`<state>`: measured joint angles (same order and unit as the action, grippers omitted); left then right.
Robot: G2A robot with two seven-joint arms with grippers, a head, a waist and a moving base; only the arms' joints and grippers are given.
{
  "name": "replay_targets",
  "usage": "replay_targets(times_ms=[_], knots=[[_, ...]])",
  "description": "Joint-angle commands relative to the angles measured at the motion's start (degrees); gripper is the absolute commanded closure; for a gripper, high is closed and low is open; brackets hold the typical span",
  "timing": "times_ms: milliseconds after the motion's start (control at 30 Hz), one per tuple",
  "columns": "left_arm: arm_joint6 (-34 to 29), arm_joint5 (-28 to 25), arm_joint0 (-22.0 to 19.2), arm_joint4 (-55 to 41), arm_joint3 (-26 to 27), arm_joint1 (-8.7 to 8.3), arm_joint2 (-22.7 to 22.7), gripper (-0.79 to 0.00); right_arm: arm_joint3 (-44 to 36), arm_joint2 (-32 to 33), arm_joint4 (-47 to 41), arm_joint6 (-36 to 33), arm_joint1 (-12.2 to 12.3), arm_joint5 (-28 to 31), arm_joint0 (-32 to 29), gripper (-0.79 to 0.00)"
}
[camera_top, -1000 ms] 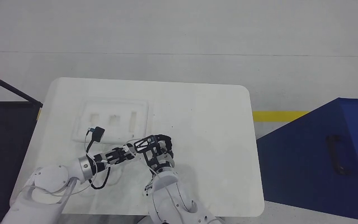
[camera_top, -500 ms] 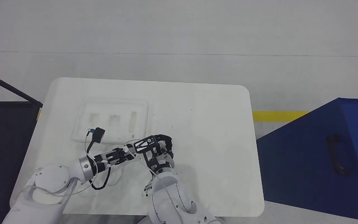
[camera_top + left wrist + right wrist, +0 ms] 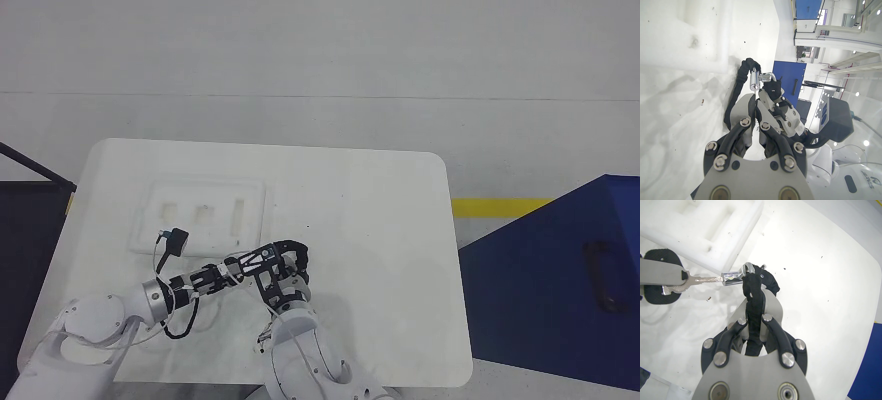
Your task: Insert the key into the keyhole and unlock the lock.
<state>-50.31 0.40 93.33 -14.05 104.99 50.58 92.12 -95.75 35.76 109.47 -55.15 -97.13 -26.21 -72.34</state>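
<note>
Most of the key (image 3: 702,279) lies outside the padlock (image 3: 731,278): its tip is at the keyhole or just inside it, and the blade lines up with the chrome body. I judge insertion begun but not seated, with the push home and the turn both left to do. Whether the shackle is locked I cannot tell. The left gripper (image 3: 754,97) is closed flat on the key's head. The right gripper (image 3: 755,281) is clamped with its black-padded fingers on the black fabric strap looped through the padlock's shackle, holding the lock off the table (image 3: 380,250). The two meet over the table's left half, nearer the front edge than the back edge, just beside the near right corner of the white foam tray (image 3: 150,215). Room is free on that side, since the lock and the left gripper's pads are well above the tray. Toward the table's right edge and back edge the surface lies bare, and I judge a straight push along the blade's line has no obstacle.
</note>
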Motion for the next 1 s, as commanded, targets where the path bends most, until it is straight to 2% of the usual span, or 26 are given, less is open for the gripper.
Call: replay_targets(times_ms=[0,433,967], knots=[[0.00,0.15,-0.11,-0.24,-0.14,0.03,-0.09,0.000,0.04,-0.06,-0.13,0.27,0.05,-0.06,-0.03,0.000],[-1.35,0.39,-1.43,-4.16,-2.78,0.27,-0.34,0.000,-0.03,-0.08,-1.38,2.06,0.28,-0.09,-0.30,0.000],[-7.68,3.22,-5.89,-9.16,-7.93,0.30,-1.65,0.000,0.08,-0.16,-2.66,2.75,0.15,-0.30,-0.10,0.000]])
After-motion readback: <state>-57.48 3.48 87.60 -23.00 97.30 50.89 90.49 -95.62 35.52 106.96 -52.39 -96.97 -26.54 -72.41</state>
